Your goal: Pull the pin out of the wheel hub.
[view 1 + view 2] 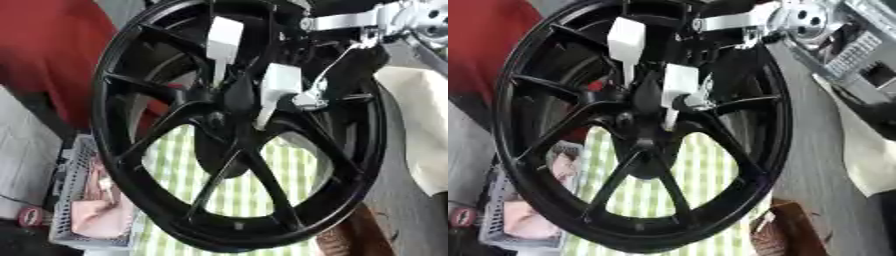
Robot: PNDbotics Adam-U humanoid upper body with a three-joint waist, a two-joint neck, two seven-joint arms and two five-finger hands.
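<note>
1. Nearest the camera, the black wheel hub [236, 125] lies flat and fills both views, its spoked face turned up so the centre is open to reach.
2. Two white pins stand out from that face. One pin [278, 92] sits just right of the centre boss; the upper pin [223, 42] sits just left of it.
3. The right robot hand [346, 75] comes in from the upper right corner, its silver wrist [350, 21] above. Dark fingers reach down beside the pin by the boss, and a slim silver part of the hand lies against that pin's right side. It looks placed to pull this pin straight out, but whether the fingers are curled on it or lie straight, I cannot tell: they merge with the black spokes.
4. The left robot hand shows in neither view.
5. Behind the spokes lies a green and white checked cloth [249, 185] on the surface.
6. Further left, a grey basket [66, 200] holds something pink.
</note>
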